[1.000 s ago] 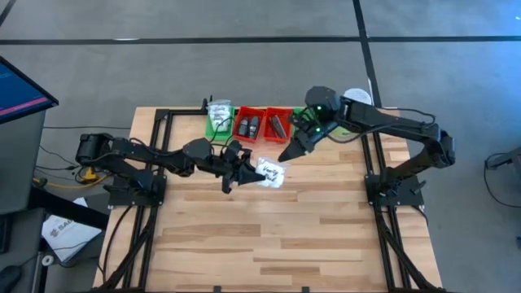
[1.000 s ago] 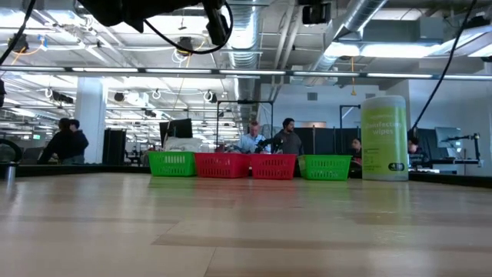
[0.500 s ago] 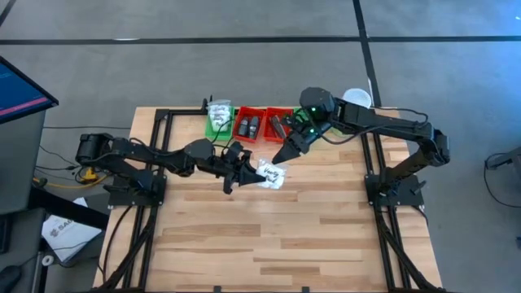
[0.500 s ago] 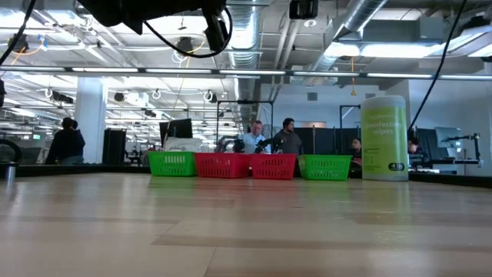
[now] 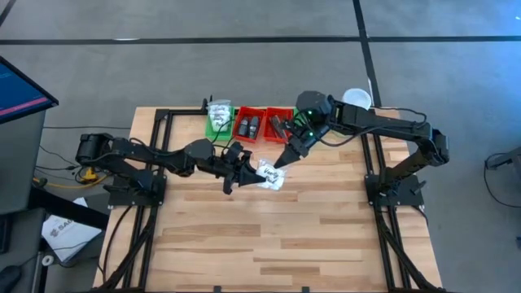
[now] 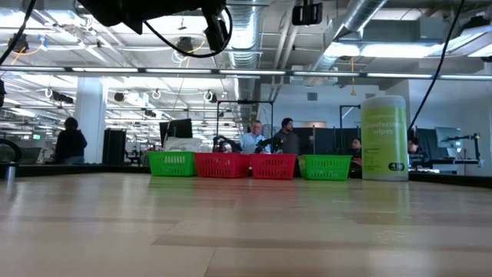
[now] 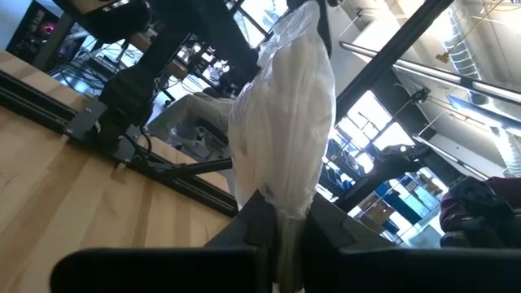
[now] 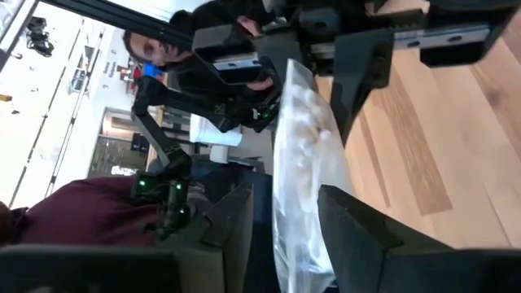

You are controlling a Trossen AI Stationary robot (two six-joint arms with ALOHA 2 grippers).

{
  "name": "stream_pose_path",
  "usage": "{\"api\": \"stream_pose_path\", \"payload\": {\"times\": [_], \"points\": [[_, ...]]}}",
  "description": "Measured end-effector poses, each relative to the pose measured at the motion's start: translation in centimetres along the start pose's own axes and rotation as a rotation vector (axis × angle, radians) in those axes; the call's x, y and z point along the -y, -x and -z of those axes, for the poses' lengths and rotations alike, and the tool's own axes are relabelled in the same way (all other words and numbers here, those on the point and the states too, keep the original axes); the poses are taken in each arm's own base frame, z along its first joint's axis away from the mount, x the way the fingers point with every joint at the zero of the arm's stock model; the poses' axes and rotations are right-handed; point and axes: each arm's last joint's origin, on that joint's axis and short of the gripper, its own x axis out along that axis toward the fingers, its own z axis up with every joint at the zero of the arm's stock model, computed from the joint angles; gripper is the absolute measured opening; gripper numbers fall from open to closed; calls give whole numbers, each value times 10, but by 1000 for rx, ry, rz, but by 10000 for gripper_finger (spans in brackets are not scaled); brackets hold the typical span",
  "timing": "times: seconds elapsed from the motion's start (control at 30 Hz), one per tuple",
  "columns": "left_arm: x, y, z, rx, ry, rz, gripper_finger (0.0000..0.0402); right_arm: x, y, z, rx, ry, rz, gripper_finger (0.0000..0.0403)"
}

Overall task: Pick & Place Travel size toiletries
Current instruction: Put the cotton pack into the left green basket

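A white soft packet (image 5: 272, 173) hangs in the air above the table's middle, and my left gripper (image 5: 247, 172) is shut on its left end. In the left wrist view the packet (image 7: 285, 122) stands up from the fingers. My right gripper (image 5: 282, 162) comes down at a slant from the far right onto the packet's right end. In the right wrist view its two fingers (image 8: 236, 220) stand open, one on either side of the packet (image 8: 305, 163). My left gripper pinches the packet's narrow end (image 7: 281, 213) between its two fingers. They come in level from the table's left. The packet sticks out past the fingertips toward the right, clear of the table. My right gripper has the packet's other end (image 8: 303, 252) between its fingers; I cannot tell whether they touch it.
Along the far edge stands a row of small trays: a green one (image 5: 218, 120) with white packets, two red ones (image 5: 248, 124) (image 5: 277, 122), and a green one (image 6: 327, 166) under my right arm. A tall pale green canister (image 6: 383, 137) stands at the far right. Bare wood lies toward the near edge.
My right gripper has come a little toward the table's left and down, closer to the packet's right end. The left gripper and the packet have kept still.
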Motion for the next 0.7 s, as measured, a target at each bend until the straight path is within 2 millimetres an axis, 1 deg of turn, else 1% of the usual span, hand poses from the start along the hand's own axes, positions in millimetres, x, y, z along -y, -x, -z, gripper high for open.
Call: {"api": "stream_pose_path", "payload": {"times": [0.33, 0.5, 0.6, 0.7], "points": [[0, 0, 0, 1, -3, -1, 16, 3, 0, 2, -9, -3, 27, 93], [0, 0, 0, 3, -4, -3, 16, 1, -2, 3, -14, 11, 26, 52], [0, 0, 0, 4, -14, -5, 38, 1, -3, 4, -16, 30, 27, 13], [-1, 0, 0, 6, -28, -7, 75, 1, -3, 4, -4, 30, 40, 7]]}}
